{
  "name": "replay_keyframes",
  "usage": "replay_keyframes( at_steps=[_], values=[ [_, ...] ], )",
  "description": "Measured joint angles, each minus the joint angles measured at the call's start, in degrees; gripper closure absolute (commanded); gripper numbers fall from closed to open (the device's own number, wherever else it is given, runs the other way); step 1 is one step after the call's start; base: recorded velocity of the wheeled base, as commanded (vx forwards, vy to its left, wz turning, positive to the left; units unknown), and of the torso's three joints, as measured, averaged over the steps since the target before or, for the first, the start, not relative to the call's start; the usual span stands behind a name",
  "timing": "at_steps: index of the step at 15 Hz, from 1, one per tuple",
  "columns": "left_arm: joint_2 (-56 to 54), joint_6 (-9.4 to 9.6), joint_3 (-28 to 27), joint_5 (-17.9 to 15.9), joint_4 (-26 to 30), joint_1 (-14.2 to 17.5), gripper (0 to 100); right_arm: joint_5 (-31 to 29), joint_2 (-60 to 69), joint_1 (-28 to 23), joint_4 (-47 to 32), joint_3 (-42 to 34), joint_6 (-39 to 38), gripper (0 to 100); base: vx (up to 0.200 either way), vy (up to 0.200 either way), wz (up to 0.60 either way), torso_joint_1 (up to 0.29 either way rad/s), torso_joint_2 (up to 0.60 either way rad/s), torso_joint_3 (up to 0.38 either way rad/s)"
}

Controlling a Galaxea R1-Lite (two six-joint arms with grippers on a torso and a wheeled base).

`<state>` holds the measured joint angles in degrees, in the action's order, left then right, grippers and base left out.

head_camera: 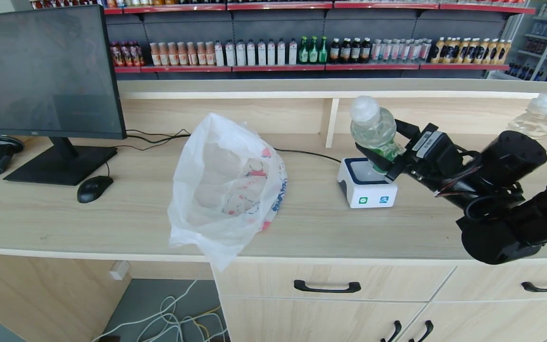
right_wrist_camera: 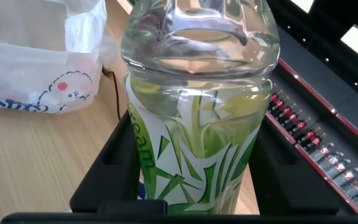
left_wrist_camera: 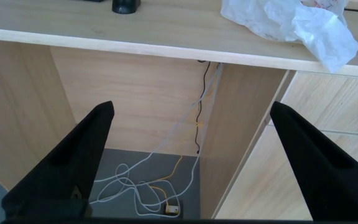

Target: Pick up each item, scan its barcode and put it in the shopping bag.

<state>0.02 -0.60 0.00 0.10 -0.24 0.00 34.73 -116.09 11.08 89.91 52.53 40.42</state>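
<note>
Fingers (right_wrist_camera: 112, 158) of the right gripper (head_camera: 385, 148) are clenching the green-labelled bottle (head_camera: 373, 127) around its waist, and the right wrist view is giving the label's leaf pattern up close. The head view is placing that bottle just over the white scanner (head_camera: 367, 187), at three o'clock from the shopping bag (head_camera: 228, 185). The left gripper (left_wrist_camera: 191, 109) is hanging spread wide below the counter (left_wrist_camera: 166, 34) edge.

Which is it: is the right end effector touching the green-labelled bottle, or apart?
Touching. The right wrist view shows fingers of the right end effector pressed against both sides of the green-labelled bottle.
</note>
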Motion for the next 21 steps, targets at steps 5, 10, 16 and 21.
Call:
replay_keyframes(
  at_steps=[5, 10, 16, 21],
  values=[
    [0.0, 0.0, 0.0, 0.0, 0.0, 0.0, 0, 2.79, -1.38, -0.04, 0.01, 3.15, 1.51, 100, 0.0, 0.0, 0.0, 0.0, 0.0, 0.0],
    [0.0, 0.02, 0.0, -0.02, 0.0, 0.0, 0, 4.92, -2.27, -0.23, 0.09, 1.68, 3.56, 100, 0.0, 0.0, 0.0, 0.0, 0.0, 0.0],
    [0.0, -0.09, 0.0, 0.01, 0.02, 0.0, 0, 4.9, -2.29, -0.39, 0.12, 1.29, 3.58, 100, 0.0, 0.0, 0.0, 0.0, 0.0, 0.0],
    [0.0, -0.06, 0.0, 0.01, 0.0, 0.0, 0, 2.85, -0.63, -0.34, -0.11, 0.59, 1.89, 100, 0.0, 0.0, 0.0, 0.0, 0.0, 0.0]
  ],
)
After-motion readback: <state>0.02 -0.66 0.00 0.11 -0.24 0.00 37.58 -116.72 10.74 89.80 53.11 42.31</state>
